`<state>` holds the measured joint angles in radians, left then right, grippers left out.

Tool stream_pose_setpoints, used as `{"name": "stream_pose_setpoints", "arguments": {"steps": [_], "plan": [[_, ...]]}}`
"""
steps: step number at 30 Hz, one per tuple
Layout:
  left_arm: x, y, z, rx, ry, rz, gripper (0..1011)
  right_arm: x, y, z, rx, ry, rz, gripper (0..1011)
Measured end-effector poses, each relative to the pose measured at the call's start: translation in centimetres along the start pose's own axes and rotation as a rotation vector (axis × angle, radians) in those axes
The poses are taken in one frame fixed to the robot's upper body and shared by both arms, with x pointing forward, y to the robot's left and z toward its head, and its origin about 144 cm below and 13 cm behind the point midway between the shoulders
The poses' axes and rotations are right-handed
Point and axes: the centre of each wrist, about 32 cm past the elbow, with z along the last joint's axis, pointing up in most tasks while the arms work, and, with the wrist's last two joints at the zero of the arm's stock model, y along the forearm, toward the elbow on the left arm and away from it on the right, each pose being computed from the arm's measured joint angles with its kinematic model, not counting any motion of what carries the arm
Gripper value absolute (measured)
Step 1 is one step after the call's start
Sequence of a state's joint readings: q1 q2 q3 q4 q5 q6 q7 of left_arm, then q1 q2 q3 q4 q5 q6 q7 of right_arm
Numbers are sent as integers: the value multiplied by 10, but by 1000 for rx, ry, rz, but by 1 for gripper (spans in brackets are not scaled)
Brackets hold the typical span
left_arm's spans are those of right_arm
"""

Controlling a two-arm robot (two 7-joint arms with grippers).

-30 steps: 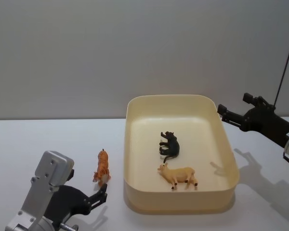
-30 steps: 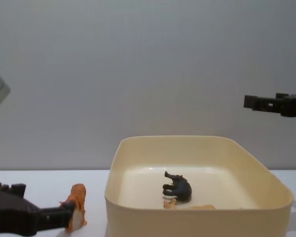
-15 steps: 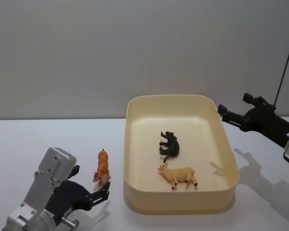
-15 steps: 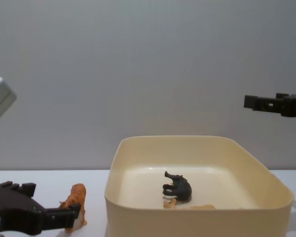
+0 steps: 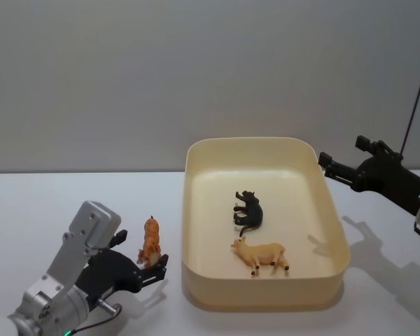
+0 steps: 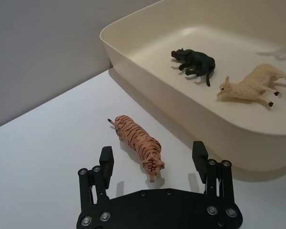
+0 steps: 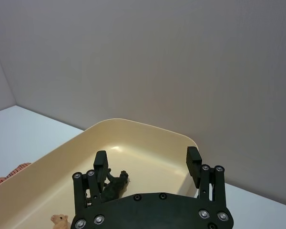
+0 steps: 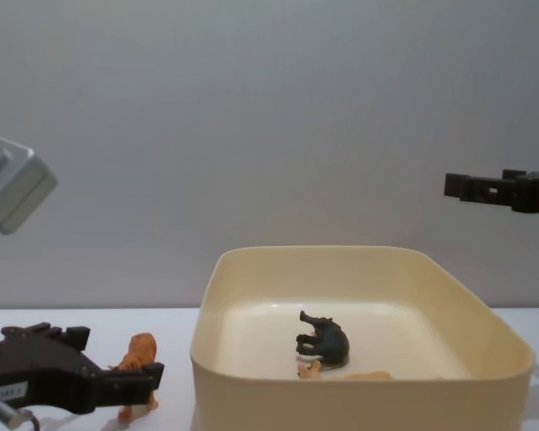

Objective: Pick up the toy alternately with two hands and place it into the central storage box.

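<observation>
The left claw (image 6: 152, 157) is sitting wide open and empty, its fingers bracketing the tiger (image 6: 137, 145) standing on the counter (image 5: 63, 203) beside the storage box (image 5: 336, 269) — lined up to grip. The right claw (image 7: 147, 164) is hovering open above the box's far-right rim, holding nothing — 2 animals already inside.

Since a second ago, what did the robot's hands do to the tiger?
The left gripper crept forward toward the tiger; its open fingers now stand on either side of the tiger's head, not yet closed on it. The tiger stays standing on the table beside the storage box. The right gripper held still above the box's far right corner, and the black animal and tan animal lie inside as before.
</observation>
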<state>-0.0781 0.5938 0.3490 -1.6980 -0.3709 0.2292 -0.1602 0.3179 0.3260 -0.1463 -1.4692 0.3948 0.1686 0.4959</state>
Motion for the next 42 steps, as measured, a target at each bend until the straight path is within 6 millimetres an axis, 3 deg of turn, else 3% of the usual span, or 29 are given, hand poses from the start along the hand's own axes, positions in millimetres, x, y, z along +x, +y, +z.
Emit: {"name": "stream_pose_setpoints", "arguments": {"steps": [20, 31, 42], "plan": [[21, -28, -3, 15, 11, -62, 1000, 0, 0, 0, 0, 0, 0, 1001], [26, -34, -4, 19, 20, -76, 730, 0, 0, 0, 0, 0, 0, 1001], [28, -37, -5, 20, 23, -81, 383, 0, 0, 0, 0, 0, 0, 1001]]}}
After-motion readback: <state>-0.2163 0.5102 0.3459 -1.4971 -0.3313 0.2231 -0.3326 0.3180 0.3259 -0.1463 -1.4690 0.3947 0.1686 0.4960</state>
